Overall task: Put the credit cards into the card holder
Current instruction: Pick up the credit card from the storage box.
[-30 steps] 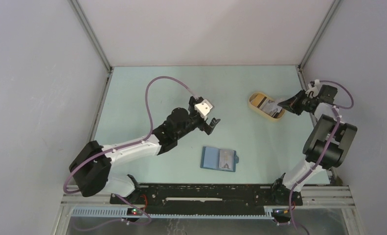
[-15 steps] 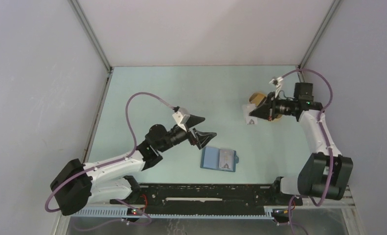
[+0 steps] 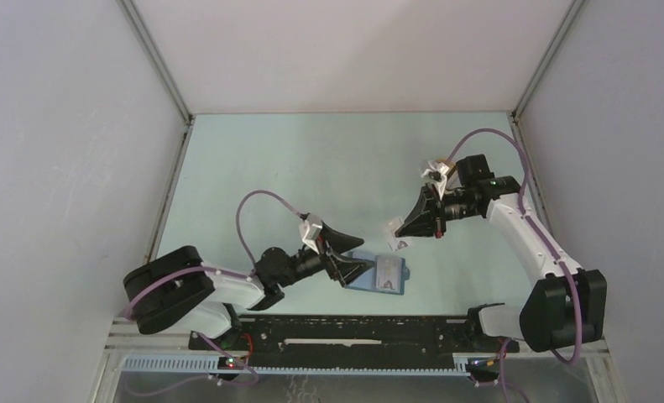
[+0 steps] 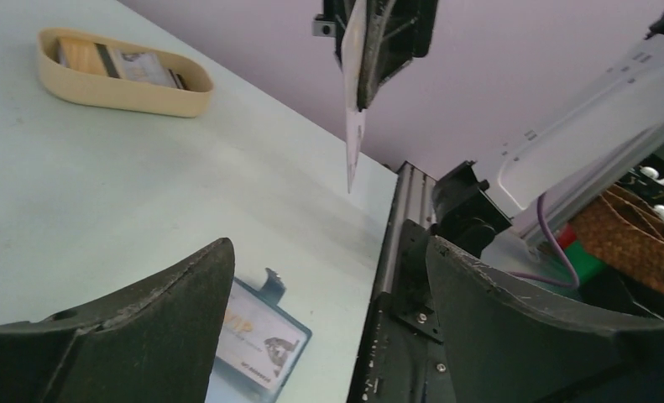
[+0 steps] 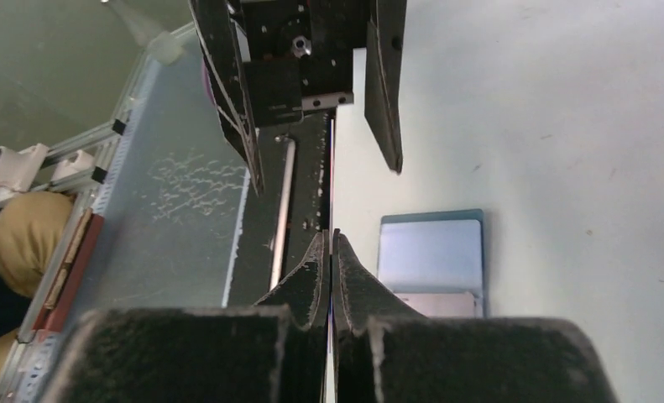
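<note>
- My right end effector (image 3: 414, 225) is clamped on one card (image 3: 398, 244), holding it in the air near the wallet (image 5: 431, 250).
- Left end effector (image 3: 364, 252) is wide open and carrying nothing, over the wallet's left half.
- Wallet lies open on the bench (image 3: 311, 168) with a second card (image 3: 387, 271) in its pocket.
- More cards (image 4: 139, 60) sit in the tan tray (image 4: 118, 94).

Credit card (image 3: 399, 243) in right tool (image 3: 402, 232), near the open card holder (image 3: 367, 284).

Pale green table (image 3: 311, 168), two things on it
Open blue card holder (image 5: 431, 252) near the front edge; tan oval tray (image 4: 114, 94) of cards (image 4: 139, 60) farther back
</note>
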`<state>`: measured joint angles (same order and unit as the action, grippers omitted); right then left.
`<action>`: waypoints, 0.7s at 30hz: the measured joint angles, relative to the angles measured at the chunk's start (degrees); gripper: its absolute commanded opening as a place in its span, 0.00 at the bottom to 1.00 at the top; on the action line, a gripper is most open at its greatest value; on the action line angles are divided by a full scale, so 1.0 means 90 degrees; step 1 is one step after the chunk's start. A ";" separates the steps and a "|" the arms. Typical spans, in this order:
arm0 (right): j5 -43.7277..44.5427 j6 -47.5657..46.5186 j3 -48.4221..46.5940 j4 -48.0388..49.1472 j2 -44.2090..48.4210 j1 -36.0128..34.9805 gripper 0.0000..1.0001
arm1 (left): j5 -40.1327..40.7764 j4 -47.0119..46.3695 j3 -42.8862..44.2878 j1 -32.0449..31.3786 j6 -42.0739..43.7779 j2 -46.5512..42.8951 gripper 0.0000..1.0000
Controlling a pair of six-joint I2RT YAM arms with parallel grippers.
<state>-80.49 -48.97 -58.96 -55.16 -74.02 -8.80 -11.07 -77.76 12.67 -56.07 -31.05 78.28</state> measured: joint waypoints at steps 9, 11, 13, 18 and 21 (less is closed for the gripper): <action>-0.0119 0.0576 0.0015 0.0335 -0.0160 -0.0435 0.00 | 0.0209 -0.0578 0.0359 -0.0299 -0.0058 0.0580 0.71; -0.0112 0.0687 0.0022 0.0435 -0.0219 -0.0573 0.00 | 0.0209 -0.0646 0.0495 -0.0299 -0.0114 0.0729 0.66; -0.0104 0.0792 0.0022 0.0505 -0.0270 -0.0663 0.00 | 0.0209 -0.0651 0.0619 -0.0301 -0.0180 0.0872 0.61; -0.0063 0.0923 0.0022 0.0602 -0.0306 -0.0767 0.00 | 0.0185 -0.0658 0.0792 -0.0306 -0.0299 0.1154 0.22; 0.0051 0.0988 0.0022 0.0731 -0.0342 -0.0799 0.05 | 0.0029 -0.0692 0.0891 -0.0316 -0.0359 0.1253 0.00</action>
<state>-80.03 -40.07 -58.76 -48.58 -77.10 -15.99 -10.81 -83.99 20.69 -58.92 -34.28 89.56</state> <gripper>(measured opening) 0.008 0.153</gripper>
